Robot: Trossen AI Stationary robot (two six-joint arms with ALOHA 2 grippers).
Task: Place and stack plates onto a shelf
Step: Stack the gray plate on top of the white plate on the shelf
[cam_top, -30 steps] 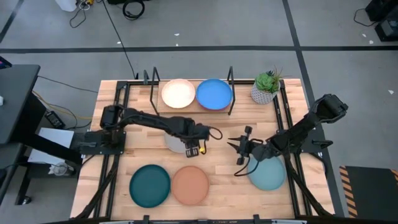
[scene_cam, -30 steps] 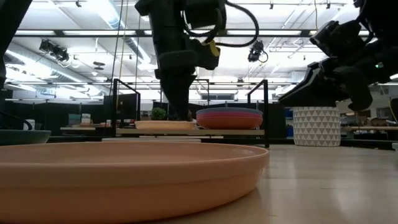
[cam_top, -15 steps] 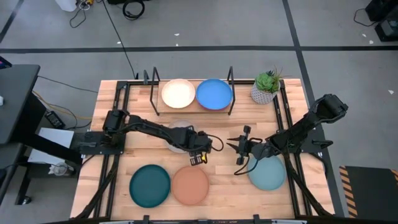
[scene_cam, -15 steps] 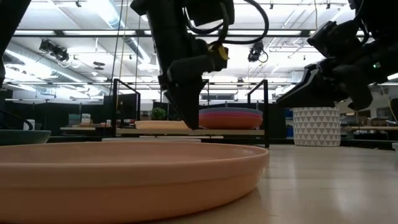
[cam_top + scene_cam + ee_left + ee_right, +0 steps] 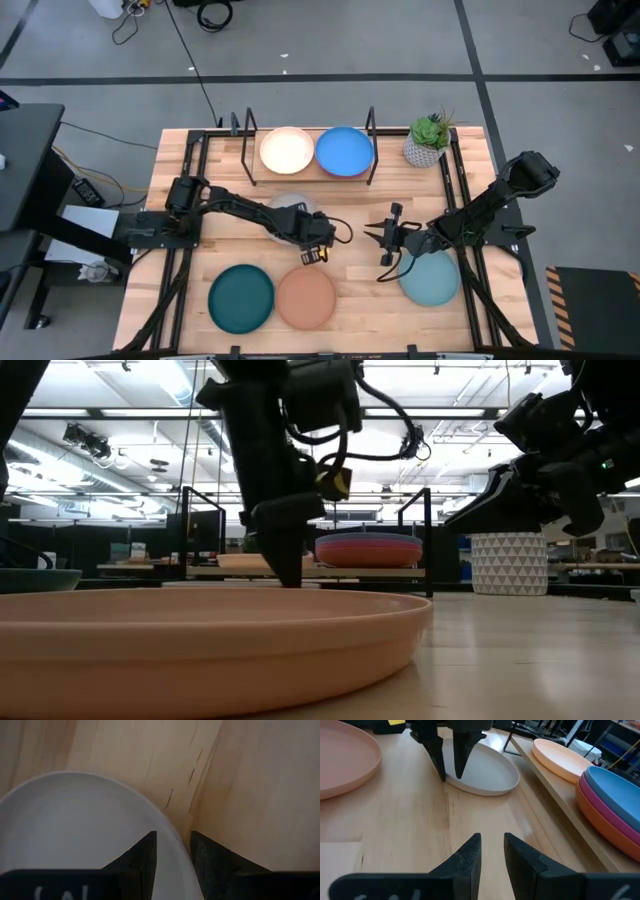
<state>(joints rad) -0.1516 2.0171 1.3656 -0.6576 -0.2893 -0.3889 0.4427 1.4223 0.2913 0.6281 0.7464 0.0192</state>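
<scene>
The shelf [image 5: 310, 172] stands at the table's far side. It carries the cream plate [image 5: 287, 150] and a stack with the blue plate [image 5: 345, 150] on top, over pink and orange ones [image 5: 607, 815]. The grey plate [image 5: 283, 212] lies flat mid-table. My left gripper [image 5: 173, 836] is open and points down at the grey plate's near-right rim [image 5: 470, 787], one finger inside and one outside. The dark teal plate [image 5: 241, 298] and the tan plate [image 5: 306, 298] lie near the front edge. My right gripper [image 5: 380, 243], open by a narrow gap, hovers beside the light blue plate [image 5: 432, 282].
A potted plant [image 5: 427, 142] in a white pot stands at the shelf's right end. The shelf's black metal uprights [image 5: 371, 130] rise beside the blue stack. Bare wood lies between the two grippers [image 5: 485, 815]. In the low view the tan plate [image 5: 200, 640] fills the foreground.
My left gripper has come down until its fingers reach table level astride the grey plate's near-right rim. The grey plate has stayed flat.
</scene>
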